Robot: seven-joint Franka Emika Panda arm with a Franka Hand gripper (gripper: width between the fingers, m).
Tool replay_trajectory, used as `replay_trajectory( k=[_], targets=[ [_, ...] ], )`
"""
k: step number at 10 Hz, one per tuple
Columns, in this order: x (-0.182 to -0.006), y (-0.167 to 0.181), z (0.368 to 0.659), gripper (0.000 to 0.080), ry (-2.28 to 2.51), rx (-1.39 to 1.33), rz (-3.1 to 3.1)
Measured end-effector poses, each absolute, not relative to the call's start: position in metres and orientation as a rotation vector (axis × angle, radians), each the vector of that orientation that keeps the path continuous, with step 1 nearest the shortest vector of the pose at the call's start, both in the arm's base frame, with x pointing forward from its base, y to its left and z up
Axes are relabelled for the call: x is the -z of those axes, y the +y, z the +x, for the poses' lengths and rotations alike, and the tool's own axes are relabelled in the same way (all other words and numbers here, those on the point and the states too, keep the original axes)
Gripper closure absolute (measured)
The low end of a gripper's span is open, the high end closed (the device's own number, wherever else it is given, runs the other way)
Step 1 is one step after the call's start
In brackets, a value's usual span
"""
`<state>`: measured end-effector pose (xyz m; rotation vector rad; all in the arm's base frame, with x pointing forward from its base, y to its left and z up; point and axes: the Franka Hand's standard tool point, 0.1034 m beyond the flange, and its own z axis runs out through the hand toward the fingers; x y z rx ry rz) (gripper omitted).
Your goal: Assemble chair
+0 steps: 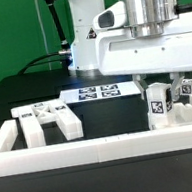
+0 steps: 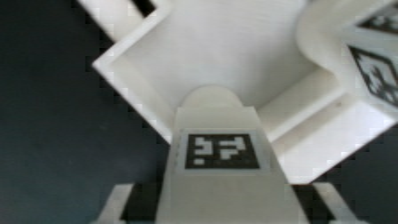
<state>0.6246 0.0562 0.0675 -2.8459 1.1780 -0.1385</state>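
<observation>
Exterior view, with wrist view. We see the gripper (image 1: 171,97) lowered into a cluster of tagged parts (image 1: 186,101) of the chair. The cluster stands by the front edge of the table (image 1: 18,97), toward the exterior view's right corner and just behind the border rail (image 1: 93,150). A single loose frame-shaped part lies by the same edge toward the exterior view's left corner, well apart from the cluster. The marker board (image 1: 96,91) lies between the two and further back. In the wrist view the fingers are drawn in on a narrow tagged bar (image 2: 222,150) with a rounded end, which we take to be gripped. Whether it rests on the table or is lifted we cannot tell. Beyond the bar lies a wide angular white part (image 2: 205,70), and beside that another tagged piece (image 2: 377,70). We judge the assembly to be at an early stage. Nothing has the form of a chair, though we cannot tell whether any parts under the gripper are already mated. The frame-shaped part is still left to lift, align and fit.
</observation>
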Motion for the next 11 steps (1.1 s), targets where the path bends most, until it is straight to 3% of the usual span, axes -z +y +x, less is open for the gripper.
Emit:
replay_trajectory(
  k=[11],
  targets=[
    [-0.0669,0.0575,0.6238,0.0509,2.325,0.068,-1.947]
  ],
)
